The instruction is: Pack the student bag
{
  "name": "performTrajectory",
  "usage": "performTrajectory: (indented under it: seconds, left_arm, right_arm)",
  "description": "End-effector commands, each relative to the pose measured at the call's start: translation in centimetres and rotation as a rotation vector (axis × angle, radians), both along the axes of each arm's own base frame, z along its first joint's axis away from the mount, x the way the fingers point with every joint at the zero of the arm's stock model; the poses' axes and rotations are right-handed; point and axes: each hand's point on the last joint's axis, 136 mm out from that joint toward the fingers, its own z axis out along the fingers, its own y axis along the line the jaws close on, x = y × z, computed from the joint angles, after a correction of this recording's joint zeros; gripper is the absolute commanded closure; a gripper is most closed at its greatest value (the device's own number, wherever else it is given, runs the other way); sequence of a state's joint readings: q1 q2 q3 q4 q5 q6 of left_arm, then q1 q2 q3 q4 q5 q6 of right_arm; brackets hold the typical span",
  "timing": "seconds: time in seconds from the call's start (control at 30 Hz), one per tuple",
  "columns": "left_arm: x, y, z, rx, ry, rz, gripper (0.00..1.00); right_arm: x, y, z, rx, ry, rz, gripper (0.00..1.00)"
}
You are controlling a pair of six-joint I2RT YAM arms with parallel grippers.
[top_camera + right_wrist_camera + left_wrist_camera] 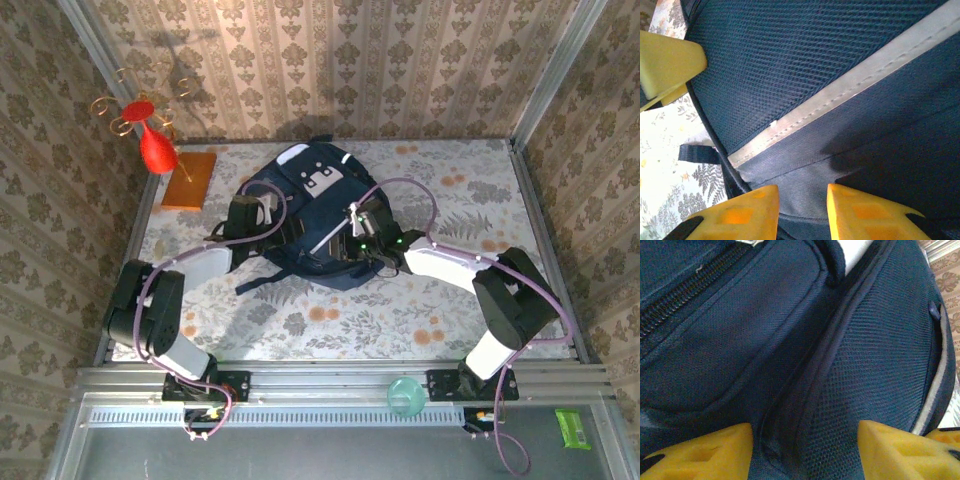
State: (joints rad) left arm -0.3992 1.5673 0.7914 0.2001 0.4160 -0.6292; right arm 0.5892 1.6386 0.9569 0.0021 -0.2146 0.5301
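Observation:
The student bag [310, 215] lies in the middle of the table, dark navy with a grey-white patch on top. My left gripper [250, 215] is pressed against its left side. In the left wrist view the left gripper [807, 450] is open, its yellow fingers [700, 450] wide apart with a navy seam fold of the bag [805, 365] between them. My right gripper [362, 228] rests on the bag's right side. In the right wrist view the right gripper [802, 212] stands narrowly open with navy cloth [805, 170] in the gap, just below a pale reflective stripe [855, 80].
A red vase-like thing [157, 148] with gold wire spirals and an orange flat board [190, 178] stand at the back left. A teal cup [405, 395] sits on the front rail, a green packet [574, 427] at the front right. A black strap [697, 152] lies on the flowered cloth.

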Motion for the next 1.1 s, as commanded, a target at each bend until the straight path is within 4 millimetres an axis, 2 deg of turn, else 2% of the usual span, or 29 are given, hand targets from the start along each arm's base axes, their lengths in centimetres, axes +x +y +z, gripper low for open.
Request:
performTrajectory:
  seconds: [0.0,0.2,0.27,0.3,0.4,0.5,0.67,0.73,0.77,0.8,0.9,1.03,1.07]
  left_arm:
    - [0.5,-1.8,1.1,-0.037,-0.031,-0.063,0.48]
    - [-0.4,-3.0,0.3,-0.030,-0.012,-0.108,0.71]
    - [-0.8,-3.1,-0.2,-0.033,0.002,-0.108,0.75]
    - [-2.0,-4.2,-0.6,-0.036,0.014,-0.139,0.77]
    - [-3.1,-5.2,-0.9,-0.059,0.022,-0.139,0.83]
    - [-3.6,-5.8,-0.8,-0.069,0.014,-0.130,0.88]
    - [-4.0,-6.0,-0.8,-0.058,0.009,-0.109,0.99]
    - [-4.1,-6.2,-0.6,-0.063,0.007,-0.106,1.00]
    - [-4.2,-6.3,-0.6,-0.066,0.006,-0.109,1.00]
    - [-4.3,-6.4,-0.5,-0.071,0.005,-0.111,1.00]
    - [-4.4,-6.7,-0.3,-0.087,0.010,-0.120,1.00]
    - [-4.5,-7.1,0.1,-0.114,0.016,-0.135,1.00]
    - [-4.6,-7.2,0.2,-0.120,0.019,-0.141,1.00]
  right_arm:
    - [0.4,-1.5,-1.1,-0.034,0.008,-0.036,0.67]
    - [1.6,-3.7,-1.8,-0.068,0.018,-0.073,0.67]
    - [2.3,-4.6,-1.9,-0.086,0.026,-0.087,0.67]
    - [2.7,-5.1,-1.9,-0.096,0.029,-0.093,0.67]
    - [3.3,-6.4,-1.2,-0.138,0.017,-0.105,0.67]
    - [3.1,-7.3,-0.1,-0.189,-0.007,-0.109,0.66]
    - [1.0,-8.5,2.0,-0.220,-0.057,-0.132,0.58]
    - [-0.4,-8.1,2.8,-0.214,-0.090,-0.136,0.54]
    - [-1.2,-7.6,2.5,-0.196,-0.092,-0.136,0.53]
    - [-2.1,-6.8,3.2,-0.155,-0.117,-0.128,0.51]
    - [-3.9,-4.6,2.8,-0.115,-0.140,-0.108,0.48]
    - [-4.8,-1.7,2.2,-0.099,-0.167,-0.075,0.49]
    - [-4.8,-1.0,1.4,-0.112,-0.164,-0.069,0.51]
